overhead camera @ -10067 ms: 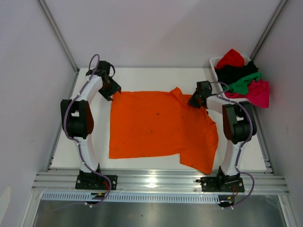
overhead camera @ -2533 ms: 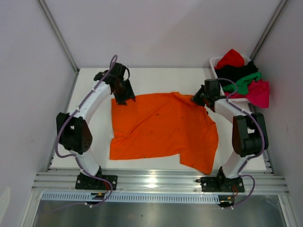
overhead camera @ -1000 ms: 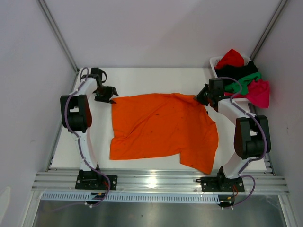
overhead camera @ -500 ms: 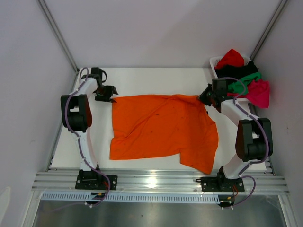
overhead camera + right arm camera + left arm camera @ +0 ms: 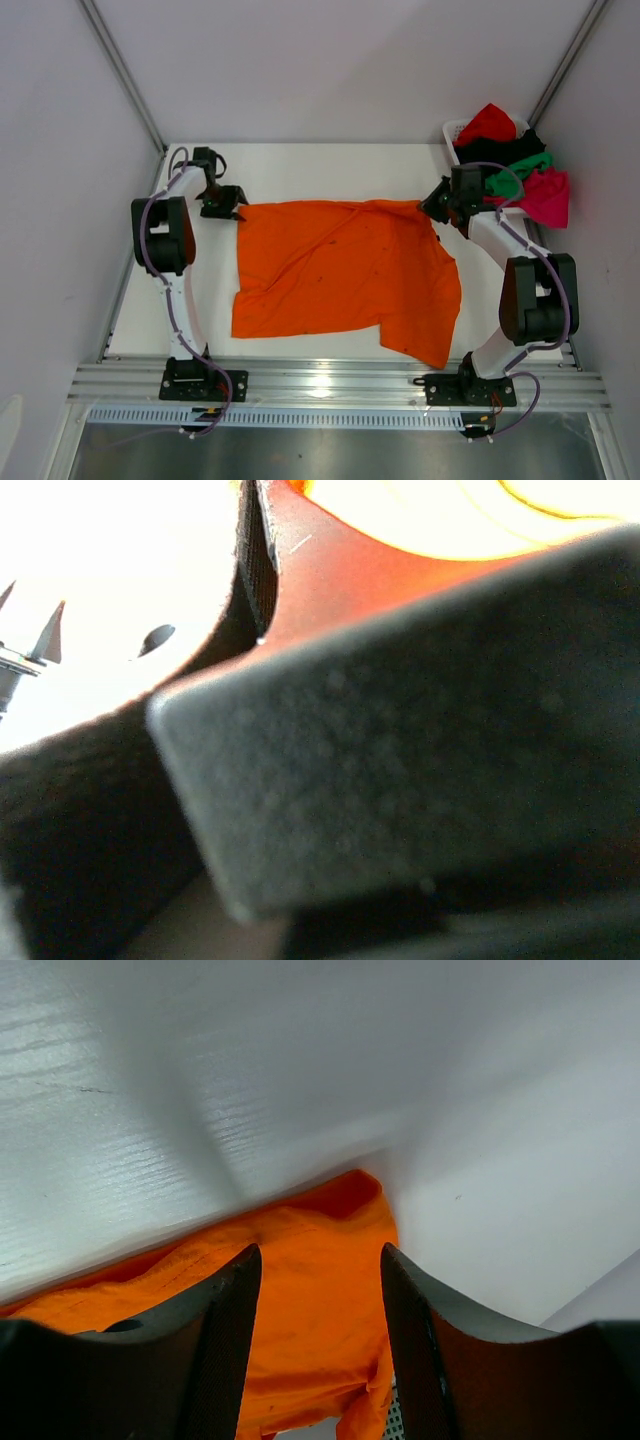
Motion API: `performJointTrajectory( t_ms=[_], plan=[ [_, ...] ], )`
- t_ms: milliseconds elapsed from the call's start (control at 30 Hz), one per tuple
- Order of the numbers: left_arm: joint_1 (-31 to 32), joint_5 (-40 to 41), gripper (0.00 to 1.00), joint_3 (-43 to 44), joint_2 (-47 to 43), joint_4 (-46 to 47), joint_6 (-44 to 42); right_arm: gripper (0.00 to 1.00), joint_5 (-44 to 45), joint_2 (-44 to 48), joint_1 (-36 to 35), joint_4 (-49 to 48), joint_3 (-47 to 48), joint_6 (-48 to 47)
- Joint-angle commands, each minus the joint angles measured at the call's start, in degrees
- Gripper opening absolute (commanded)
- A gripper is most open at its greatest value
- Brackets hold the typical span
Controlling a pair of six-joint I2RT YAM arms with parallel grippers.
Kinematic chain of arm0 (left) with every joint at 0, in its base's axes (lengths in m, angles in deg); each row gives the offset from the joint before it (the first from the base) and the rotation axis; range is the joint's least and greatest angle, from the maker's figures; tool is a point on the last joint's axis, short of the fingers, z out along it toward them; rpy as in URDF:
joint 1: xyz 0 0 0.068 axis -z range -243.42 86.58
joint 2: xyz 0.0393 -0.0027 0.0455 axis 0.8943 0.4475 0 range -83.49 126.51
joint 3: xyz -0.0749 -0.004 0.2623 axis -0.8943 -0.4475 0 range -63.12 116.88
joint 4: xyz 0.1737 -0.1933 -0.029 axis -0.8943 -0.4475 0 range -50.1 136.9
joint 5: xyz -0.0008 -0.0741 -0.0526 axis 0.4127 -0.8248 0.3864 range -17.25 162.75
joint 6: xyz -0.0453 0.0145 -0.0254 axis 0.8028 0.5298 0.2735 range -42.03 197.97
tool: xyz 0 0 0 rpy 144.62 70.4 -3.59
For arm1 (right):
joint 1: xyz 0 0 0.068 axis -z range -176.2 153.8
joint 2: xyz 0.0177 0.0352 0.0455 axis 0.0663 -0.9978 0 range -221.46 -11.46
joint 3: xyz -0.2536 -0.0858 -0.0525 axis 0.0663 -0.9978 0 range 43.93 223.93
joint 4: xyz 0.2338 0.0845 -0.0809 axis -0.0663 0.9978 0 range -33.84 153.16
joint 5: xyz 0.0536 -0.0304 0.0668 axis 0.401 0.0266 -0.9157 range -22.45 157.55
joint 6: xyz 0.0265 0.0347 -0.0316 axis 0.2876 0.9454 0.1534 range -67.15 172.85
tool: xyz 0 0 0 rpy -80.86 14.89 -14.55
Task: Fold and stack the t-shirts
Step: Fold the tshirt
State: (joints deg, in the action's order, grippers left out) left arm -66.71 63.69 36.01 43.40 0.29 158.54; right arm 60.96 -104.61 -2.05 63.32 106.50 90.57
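Note:
A bright orange t-shirt (image 5: 340, 270) lies spread on the white table, its lower right part sticking out toward the near edge. My right gripper (image 5: 433, 205) is shut on the shirt's far right corner, and the far edge runs taut from it. In the right wrist view a dark finger (image 5: 400, 760) fills the frame, with orange cloth (image 5: 480, 520) glowing above it. My left gripper (image 5: 228, 205) stands open just beside the shirt's far left corner. The left wrist view shows the orange cloth (image 5: 320, 1290) beyond the two spread fingers (image 5: 215, 1350), which grip nothing.
A white slatted basket (image 5: 451, 131) stands at the table's far right corner. Heaped in it are a red shirt (image 5: 487, 122), a black one (image 5: 498, 152), a green one (image 5: 515, 176) and a magenta one (image 5: 546, 196). An aluminium rail (image 5: 330, 380) runs along the near edge.
My right gripper has drawn slightly further right with the shirt corner, flattening the far edge. The left gripper has come down and stays open.

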Motion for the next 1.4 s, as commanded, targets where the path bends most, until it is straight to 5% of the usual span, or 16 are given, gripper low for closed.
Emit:
performJointTrajectory(
  t_ms=[0, 1367],
  plan=[
    [-0.58, 2.02, 0.55, 1.77, 0.02, -0.06, 0.81, 0.05, -0.18, 2.97, 0.31, 0.31, -0.60, -0.62],
    [-0.58, 6.16, 0.53, 9.41, 4.77, -3.14, 1.43, 0.05, -0.62, 7.36, 0.75, -0.04, -2.54, 0.43]
  ],
)
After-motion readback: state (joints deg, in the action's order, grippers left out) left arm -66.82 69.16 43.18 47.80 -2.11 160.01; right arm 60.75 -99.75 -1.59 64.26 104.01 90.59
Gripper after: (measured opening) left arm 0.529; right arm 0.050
